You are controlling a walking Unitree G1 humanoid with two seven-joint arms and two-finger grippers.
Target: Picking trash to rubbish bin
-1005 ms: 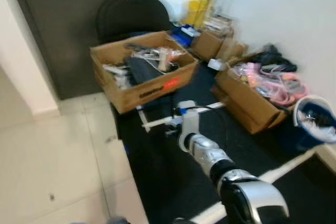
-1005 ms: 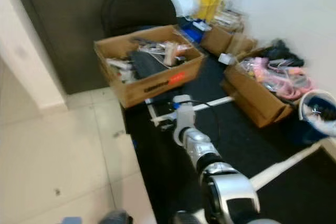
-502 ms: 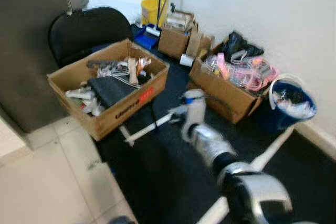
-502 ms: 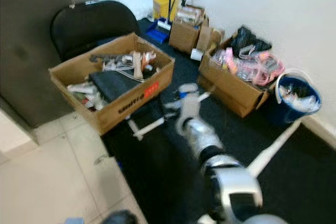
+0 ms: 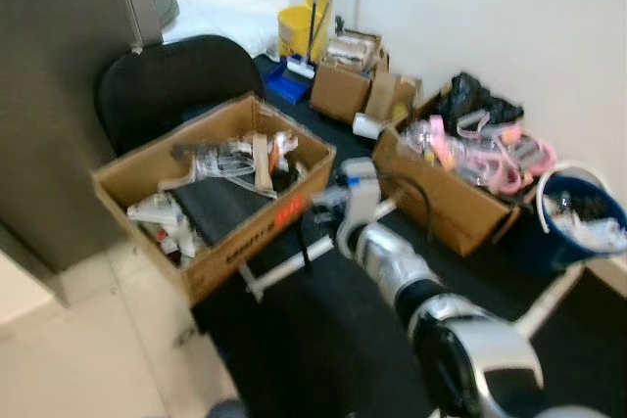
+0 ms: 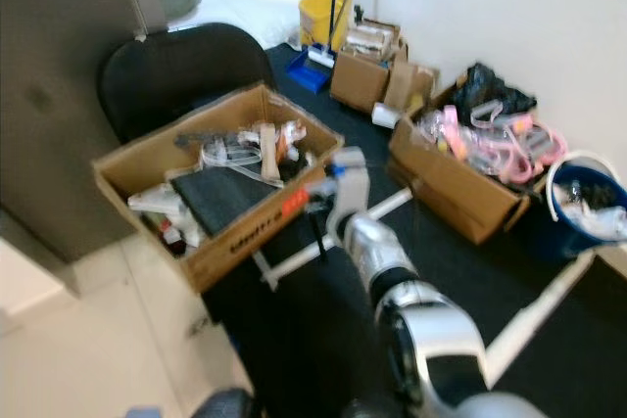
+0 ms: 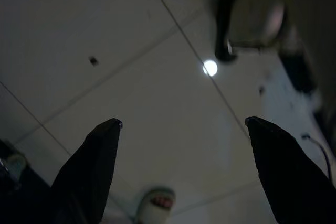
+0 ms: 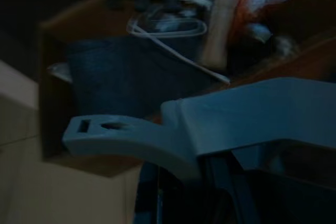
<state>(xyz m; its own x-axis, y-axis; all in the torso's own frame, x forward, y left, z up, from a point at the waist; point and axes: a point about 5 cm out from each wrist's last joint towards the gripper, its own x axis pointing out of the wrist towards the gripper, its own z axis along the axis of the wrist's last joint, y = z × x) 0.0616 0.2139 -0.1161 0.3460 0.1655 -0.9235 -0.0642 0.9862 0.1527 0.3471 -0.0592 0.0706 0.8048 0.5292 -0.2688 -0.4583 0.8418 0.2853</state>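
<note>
**Right arm out over black mat, holding a pale plastic piece near the cardboard box**

Right arm [image 5: 392, 266] reaches forward over the black mat [image 5: 323, 330]. Right end effector [image 8: 210, 182] sits at the near edge of the big cardboard box [image 5: 211, 198] of mixed junk: cables, a black flat item, paper bits. In the right wrist view a pale grey plastic piece [image 8: 173, 129] with a handle-like tab lies across the end effector; fingers mostly hidden and dark, cannot tell if they pinch it.

Left end effector [image 7: 181, 145] hangs over the tiled floor [image 7: 131, 77], fingers [image 7: 92, 166] spread wide, nothing between them.

Blue rubbish bin [image 5: 578, 217] stands by the white wall at far right, already stuffed, well apart from the right end effector. Second box [image 5: 460, 183] with pink items sits just beside the bin. Black chair [image 5: 176, 85] behind the big box; yellow mop bucket [image 5: 299, 26] further back.
</note>
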